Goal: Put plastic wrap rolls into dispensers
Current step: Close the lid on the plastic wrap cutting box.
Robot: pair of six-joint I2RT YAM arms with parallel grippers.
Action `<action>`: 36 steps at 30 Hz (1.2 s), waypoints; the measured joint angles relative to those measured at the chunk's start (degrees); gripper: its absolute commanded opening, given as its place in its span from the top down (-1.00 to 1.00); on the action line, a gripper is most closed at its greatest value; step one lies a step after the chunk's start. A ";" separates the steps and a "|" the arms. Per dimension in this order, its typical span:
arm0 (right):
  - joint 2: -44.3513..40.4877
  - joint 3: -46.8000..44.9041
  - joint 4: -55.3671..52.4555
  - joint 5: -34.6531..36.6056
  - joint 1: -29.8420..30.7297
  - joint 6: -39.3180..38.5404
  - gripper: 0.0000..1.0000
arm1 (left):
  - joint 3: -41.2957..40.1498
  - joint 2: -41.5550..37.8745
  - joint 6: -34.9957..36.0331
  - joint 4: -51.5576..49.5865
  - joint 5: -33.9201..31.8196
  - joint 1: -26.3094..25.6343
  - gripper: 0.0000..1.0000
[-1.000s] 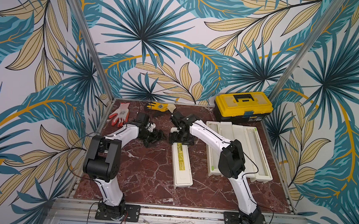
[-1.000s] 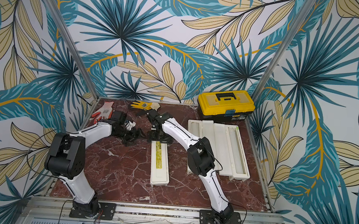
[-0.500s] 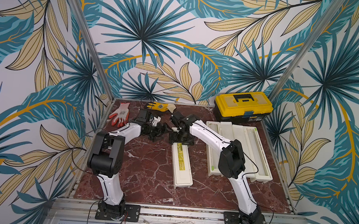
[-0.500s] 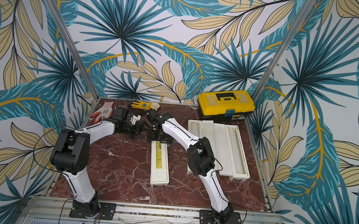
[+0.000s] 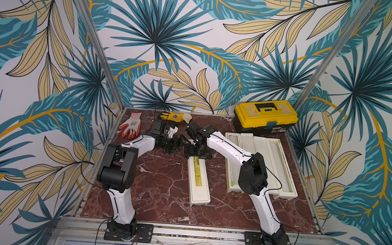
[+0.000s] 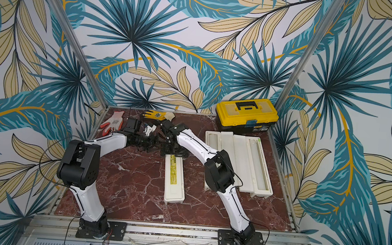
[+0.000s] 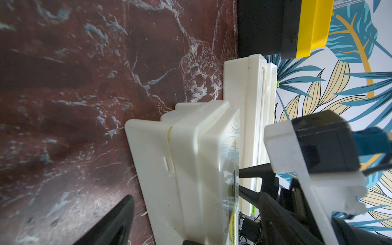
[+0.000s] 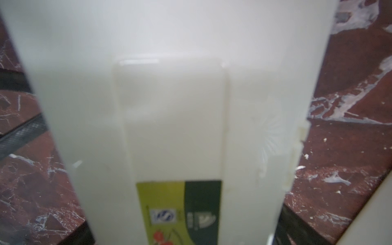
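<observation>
Overhead, right claw (image 5: 197, 153): jaws stood wide apart, astride the far end of the closed dispenser (image 5: 198, 183); nothing was lifted, and I could not tell whether they pressed its sides.
Left claw (image 5: 176, 144): jaws apart, holding nothing, low over the table (image 5: 161, 187), just beside my right claw and that same far end.
Closed dispenser: lay flat on the table, lid down, yellow label strip (image 8: 161, 212) facing up; it ran from under my right claw back toward my bases.
Open dispensers (image 5: 261, 146): two, side by side, lids thrown back, near my right claw on the side away from my left claw.
Rolls (image 5: 279, 163): one translucent cylinder lay in each open tray.
Toolbox (image 5: 266, 115): shut, beyond the open dispensers, well apart from both claws.
Gloves (image 5: 131, 125): two, beyond my left claw, by the back wall.
</observation>
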 measured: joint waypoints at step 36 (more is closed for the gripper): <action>-2.32 -1.86 1.62 -1.55 -0.85 1.16 -0.99 | -3.39 2.51 -1.97 7.78 0.13 -0.74 -0.41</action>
